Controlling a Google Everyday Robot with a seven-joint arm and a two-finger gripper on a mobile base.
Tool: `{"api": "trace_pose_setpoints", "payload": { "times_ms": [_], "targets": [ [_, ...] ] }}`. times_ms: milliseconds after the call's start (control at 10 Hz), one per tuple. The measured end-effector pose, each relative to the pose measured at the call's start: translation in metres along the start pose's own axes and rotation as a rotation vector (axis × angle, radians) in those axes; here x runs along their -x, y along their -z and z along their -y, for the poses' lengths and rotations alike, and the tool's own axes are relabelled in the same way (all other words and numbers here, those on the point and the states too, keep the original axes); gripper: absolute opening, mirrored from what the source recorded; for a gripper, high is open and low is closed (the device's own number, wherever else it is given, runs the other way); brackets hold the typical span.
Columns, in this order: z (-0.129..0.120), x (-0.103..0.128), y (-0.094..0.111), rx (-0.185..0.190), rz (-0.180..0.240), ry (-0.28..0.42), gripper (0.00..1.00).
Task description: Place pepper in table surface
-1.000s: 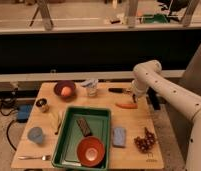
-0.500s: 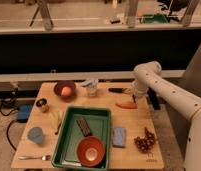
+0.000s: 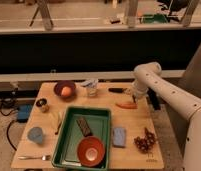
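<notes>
The pepper (image 3: 126, 105) is a small slender orange-red piece lying on the pale wood table surface (image 3: 134, 124), near its right side. My gripper (image 3: 134, 99) hangs at the end of the white arm just above and to the right of the pepper, its tip near the pepper's right end. I cannot make out whether it touches the pepper.
A green tray (image 3: 69, 134) holds a red-orange bowl (image 3: 90, 150) and a dark bar (image 3: 84, 125). A dark bowl with a round orange fruit (image 3: 65, 90), a plastic cup (image 3: 91, 88), a blue sponge (image 3: 119, 136), grapes (image 3: 145, 142), a blue cup (image 3: 35, 135) and a fork (image 3: 34, 157) lie around.
</notes>
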Motion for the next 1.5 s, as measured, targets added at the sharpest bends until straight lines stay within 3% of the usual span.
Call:
{"api": "trace_pose_setpoints", "payload": {
  "times_ms": [1500],
  "targets": [
    [0.004, -0.012, -0.02, -0.021, 0.032, 0.069, 0.8]
  ]
}}
